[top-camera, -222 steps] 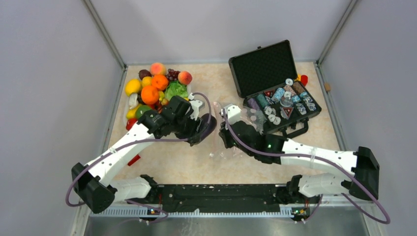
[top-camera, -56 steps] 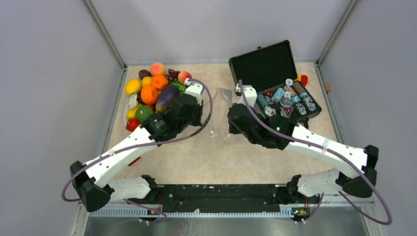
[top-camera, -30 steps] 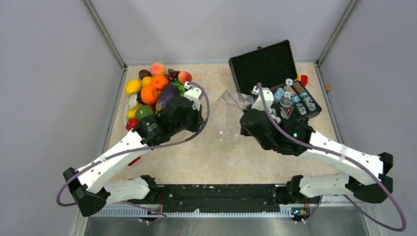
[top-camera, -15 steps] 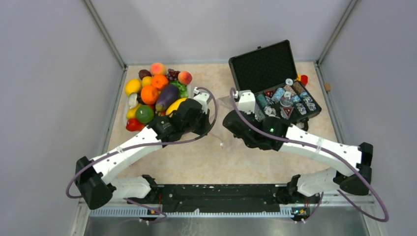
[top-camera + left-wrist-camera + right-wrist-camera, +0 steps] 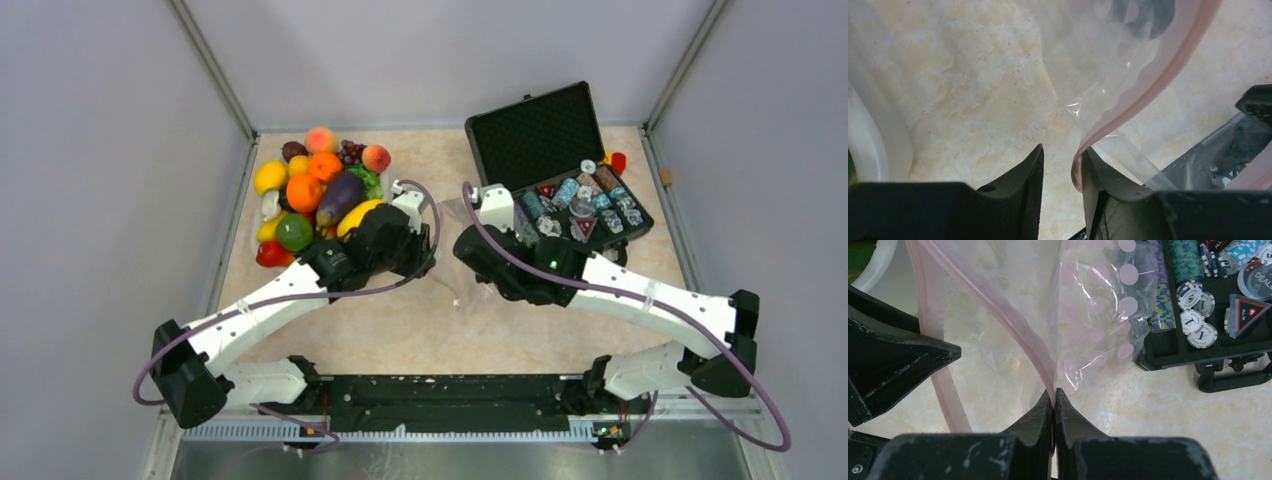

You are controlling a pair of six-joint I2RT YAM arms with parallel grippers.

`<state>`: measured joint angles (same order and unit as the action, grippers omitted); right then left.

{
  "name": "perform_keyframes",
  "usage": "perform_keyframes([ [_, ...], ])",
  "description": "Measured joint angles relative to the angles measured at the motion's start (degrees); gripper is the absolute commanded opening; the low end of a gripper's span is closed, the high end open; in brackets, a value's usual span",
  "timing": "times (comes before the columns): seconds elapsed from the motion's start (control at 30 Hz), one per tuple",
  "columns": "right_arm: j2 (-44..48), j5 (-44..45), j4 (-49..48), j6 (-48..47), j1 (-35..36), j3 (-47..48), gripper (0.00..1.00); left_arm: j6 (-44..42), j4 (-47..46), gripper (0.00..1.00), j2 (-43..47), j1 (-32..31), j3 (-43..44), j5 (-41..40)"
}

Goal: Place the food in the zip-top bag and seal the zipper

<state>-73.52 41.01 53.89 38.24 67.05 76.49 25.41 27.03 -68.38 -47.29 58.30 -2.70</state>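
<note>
In the top view, the food [image 5: 318, 192] is seen heaped at the upper left of the worktop [image 5: 380, 320]. The zip-top bag [image 5: 452, 280] is held mid-frame between the left gripper [image 5: 428, 262] and the right gripper [image 5: 468, 268].

In the left wrist view, the left gripper's jaws are seen apart, with the pink zipper [image 5: 1154, 82] lying against the right-hand finger.

In the right wrist view, the right gripper's jaws are pressed together on the bag at its zipper. A black case [image 5: 1173, 352] of chips is shown at upper right.
</note>
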Motion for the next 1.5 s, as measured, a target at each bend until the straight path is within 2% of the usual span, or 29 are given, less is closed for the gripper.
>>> perform_keyframes([
  [0.13,-2.14,-1.55,-3.32,-1.20,0.00,-0.81,0.00,-0.02,0.15,0.38,0.39,0.04,0.02,0.35],
  [0.17,-2.73,-1.86,-4.33,-1.27,0.00,-1.20,0.00,0.02,0.20,0.36,0.70,0.04,0.02,0.37],
  [0.37,-5.42,-4.04,-10.60,-1.25,-0.50,-3.89,0.00,0.13,1.31,0.01,3.91,0.04,0.09,-0.61],
  [0.53,-5.51,-5.84,-14.95,-1.16,-1.03,-6.27,0.00,-0.15,1.36,0.00,4.87,0.04,0.09,-1.66],
  [0.57,-5.51,-6.14,-15.74,-1.16,-1.20,-6.67,0.00,-0.15,1.66,0.04,4.76,0.04,0.09,-1.66],
  [0.63,-5.46,-6.58,-17.09,-1.09,-1.40,-7.41,0.00,-0.24,1.86,0.34,4.74,0.04,0.09,-1.55],
  [0.73,-5.42,-7.17,-18.67,-0.72,-1.64,-8.28,0.00,0.04,1.95,0.52,4.74,0.04,0.09,-0.44],
  [0.87,-5.40,-7.98,-20.35,-0.22,-1.70,-9.09,0.00,0.24,1.88,0.56,4.74,0.04,0.09,0.90],
  [0.93,-5.40,-8.17,-20.96,-0.02,-1.73,-9.46,0.00,0.24,1.88,0.54,4.74,0.04,0.09,1.01],
  [1.17,-3.91,-9.73,-24.30,0.50,-1.99,-11.39,0.00,0.63,1.38,0.34,2.32,0.04,-0.35,0.55],
  [1.27,-2.19,-10.95,-26.08,0.74,-2.54,-13.25,0.00,0.94,0.74,0.07,-0.26,0.04,-0.68,0.83],
  [1.3,-1.64,-11.28,-26.64,0.83,-2.80,-13.81,0.00,1.07,0.70,0.00,-0.83,0.04,-0.68,0.96],
  [1.5,-0.48,-9.14,-25.46,1.66,-3.50,-14.75,0.00,0.04,3.23,0.00,-2.40,0.04,-0.11,-2.12],
])
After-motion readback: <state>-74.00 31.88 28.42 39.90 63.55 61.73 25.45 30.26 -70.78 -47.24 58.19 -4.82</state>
